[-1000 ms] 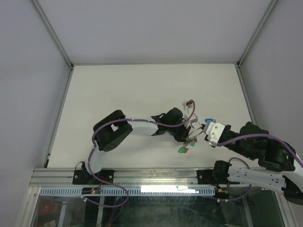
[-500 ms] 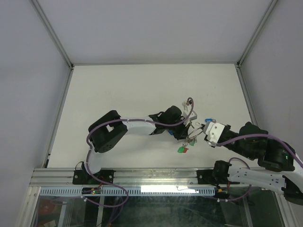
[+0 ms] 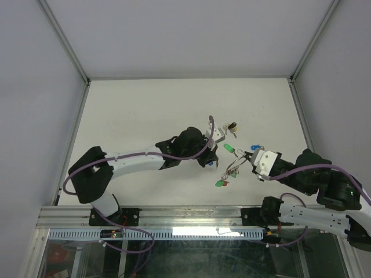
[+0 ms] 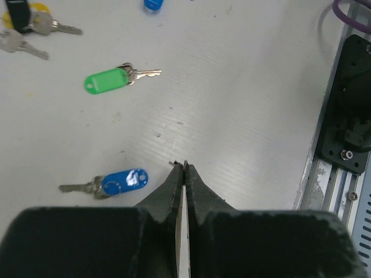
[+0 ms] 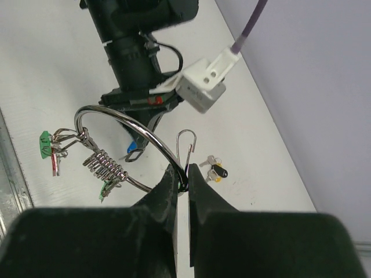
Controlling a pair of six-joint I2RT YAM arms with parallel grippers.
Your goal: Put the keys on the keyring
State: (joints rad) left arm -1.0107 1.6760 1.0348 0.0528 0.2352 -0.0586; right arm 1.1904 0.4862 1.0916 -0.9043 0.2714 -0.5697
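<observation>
Swung back from the thin silver wire keyring (image 5: 164, 155), the left gripper (image 4: 184, 168) now hangs to the ring's left, jaws pressed together on a small, thin metal piece, just beside a blue-capped silver key (image 4: 124, 180). The right gripper (image 5: 184, 174) is clamped on the ring's wire, with red- and green-capped keys (image 5: 49, 145) dangling from it.

**Bystanders around the fingertips**

A black-and-yellow key bunch (image 4: 32, 23) lies on the white table (image 4: 243, 104), well ahead of the left fingers (image 4: 169, 194) and off to their left. An aluminium rail (image 4: 324, 191) runs along their right. Seen from the right wrist, the bunch sits just beyond the right fingers (image 5: 167, 194), slightly to their right.
</observation>
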